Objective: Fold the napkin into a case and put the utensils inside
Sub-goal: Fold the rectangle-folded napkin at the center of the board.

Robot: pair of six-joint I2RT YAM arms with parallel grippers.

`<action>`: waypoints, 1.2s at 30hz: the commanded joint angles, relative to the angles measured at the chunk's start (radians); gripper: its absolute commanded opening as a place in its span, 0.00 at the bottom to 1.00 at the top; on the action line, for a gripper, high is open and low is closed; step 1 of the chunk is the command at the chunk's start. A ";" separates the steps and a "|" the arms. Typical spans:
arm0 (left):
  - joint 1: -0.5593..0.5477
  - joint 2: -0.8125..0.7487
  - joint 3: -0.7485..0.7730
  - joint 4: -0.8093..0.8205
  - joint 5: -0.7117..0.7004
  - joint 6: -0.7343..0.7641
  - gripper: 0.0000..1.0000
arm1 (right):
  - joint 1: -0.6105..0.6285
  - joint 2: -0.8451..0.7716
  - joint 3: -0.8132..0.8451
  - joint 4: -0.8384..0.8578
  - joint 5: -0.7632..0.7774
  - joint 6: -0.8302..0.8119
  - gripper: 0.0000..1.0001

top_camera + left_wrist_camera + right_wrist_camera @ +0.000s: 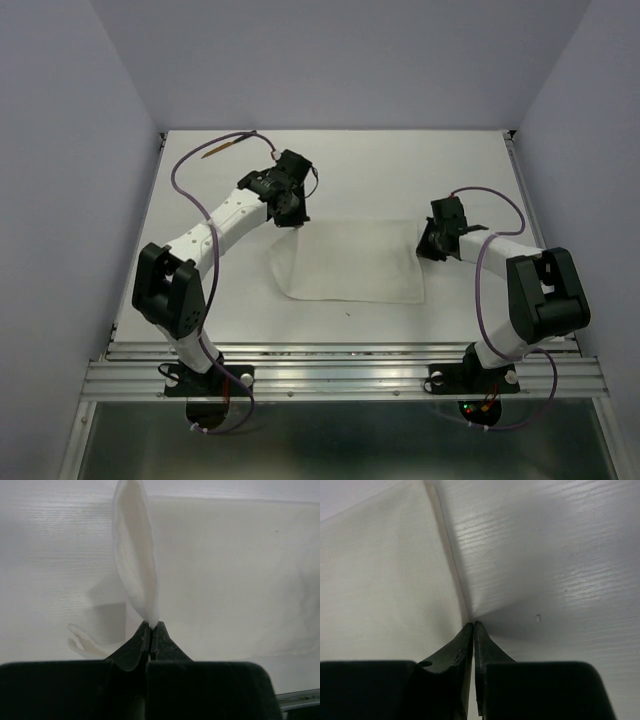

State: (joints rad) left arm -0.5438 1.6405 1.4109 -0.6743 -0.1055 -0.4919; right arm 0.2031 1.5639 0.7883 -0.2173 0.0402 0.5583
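White laminate table [400,170] enclosed by plain pale lavender walls on three sides; ribbed aluminium rail [340,365] along the near edge, with both arm bases bolted to it.

Soft white cloth napkin [350,265] lies near the middle of the table, between the two arms, spread mostly flat; its near edge runs roughly parallel to the rail; its far-left corner is lifted off the surface.

Right gripper [428,245] sits low at the napkin's right edge; in its wrist view the jaws are pressed together to a hairline gap exactly where the cloth's hem meets the tips, and they appear to pinch that hem, though the cloth inside the tips is hidden.

Left gripper [292,218] is at the far-left corner; jaws clenched on a raised fold of the napkin, which stands upright as a narrow white loop above the fingertips in the wrist view.

Thin brown wooden utensil with a dark end [220,150] lies at the far-left of the table, well apart from the napkin, just beside the left arm's looping purple cable [185,175]; too small to tell its kind.
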 commanded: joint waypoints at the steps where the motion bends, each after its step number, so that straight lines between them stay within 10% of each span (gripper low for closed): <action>1: -0.060 0.047 0.091 -0.019 0.030 -0.017 0.00 | 0.022 0.025 -0.043 -0.022 -0.020 0.026 0.10; 36: -0.249 0.536 0.599 0.025 0.299 -0.139 0.00 | 0.052 0.084 -0.060 0.033 -0.025 0.057 0.08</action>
State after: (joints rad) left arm -0.7860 2.1624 1.9419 -0.6701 0.1513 -0.6117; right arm 0.2436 1.5986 0.7704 -0.0883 0.0002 0.6228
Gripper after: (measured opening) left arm 0.040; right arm 0.084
